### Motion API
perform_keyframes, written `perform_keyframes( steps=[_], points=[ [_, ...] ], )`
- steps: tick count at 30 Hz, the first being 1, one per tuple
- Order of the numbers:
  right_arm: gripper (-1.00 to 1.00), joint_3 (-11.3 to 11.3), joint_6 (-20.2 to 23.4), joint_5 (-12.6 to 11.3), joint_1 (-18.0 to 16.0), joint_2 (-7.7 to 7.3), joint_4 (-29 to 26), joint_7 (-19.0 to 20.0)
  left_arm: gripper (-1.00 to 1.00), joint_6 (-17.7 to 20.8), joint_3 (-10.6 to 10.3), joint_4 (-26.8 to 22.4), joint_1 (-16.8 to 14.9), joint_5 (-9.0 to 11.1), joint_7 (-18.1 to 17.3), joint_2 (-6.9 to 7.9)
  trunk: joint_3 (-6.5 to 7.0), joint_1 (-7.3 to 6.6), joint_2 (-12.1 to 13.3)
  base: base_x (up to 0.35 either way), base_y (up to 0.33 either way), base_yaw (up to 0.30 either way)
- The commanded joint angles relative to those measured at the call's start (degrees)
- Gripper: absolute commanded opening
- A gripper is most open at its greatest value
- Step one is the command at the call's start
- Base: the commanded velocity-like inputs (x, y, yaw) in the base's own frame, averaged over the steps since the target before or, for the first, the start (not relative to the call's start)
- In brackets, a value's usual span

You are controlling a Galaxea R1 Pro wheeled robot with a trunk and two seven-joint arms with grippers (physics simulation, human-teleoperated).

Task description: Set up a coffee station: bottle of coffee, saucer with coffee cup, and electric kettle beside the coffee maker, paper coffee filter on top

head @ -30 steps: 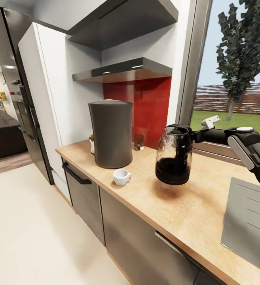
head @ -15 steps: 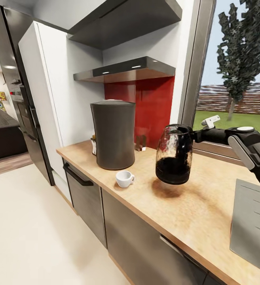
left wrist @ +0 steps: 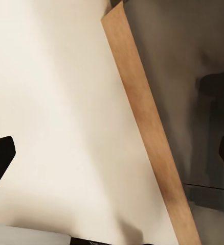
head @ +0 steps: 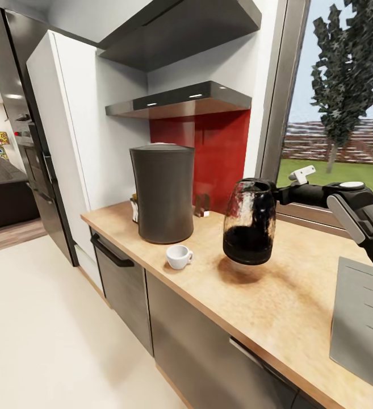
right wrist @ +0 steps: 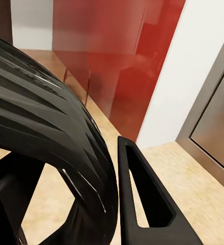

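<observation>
Right pincer point(head: 272, 192): I've got it clamped on the electric kettle point(head: 249, 221) at the top, arm reaching in from the window side.
Kettle: hanging just under my pincer, clear of the worktop point(head: 277, 295), its shadow directly below.
Coffee maker point(head: 163, 192): standing on the worktop well beyond the kettle, away from my pincer.
Coffee cup point(head: 179, 256): on the bare worktop, between coffee maker and kettle, nearer the front edge.
Kitchen shelf point(head: 180, 99): above the red backsplash point(head: 220, 153), higher than my pincer.
Left pincer point(left wrist: 112, 153): spread wide, nothing in it, over pale floor point(left wrist: 56, 117) beside the worktop's edge.
</observation>
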Motion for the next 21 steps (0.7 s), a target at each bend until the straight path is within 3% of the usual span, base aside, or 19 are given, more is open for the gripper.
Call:
perform_keyframes(
  steps=[1, 21],
  points=[
    [-1.0, 0.07, 0.23, -0.31, -0.08, -0.05, -0.03, 0.07, 1.0, -0.33, 0.44, 0.08, -0.05, -0.45, -0.14, 0.01, -0.06, 0.0, -0.04, 0.005, 0.018, 0.0],
    [-1.0, 0.06, 0.21, -0.26, -0.08, -0.05, -0.03, -0.02, 1.0, -0.33, 0.44, 0.08, -0.05, -0.45, -0.17, 0.01, -0.06, 0.0, -0.04, 0.07, 0.076, 0.0]
  ],
)
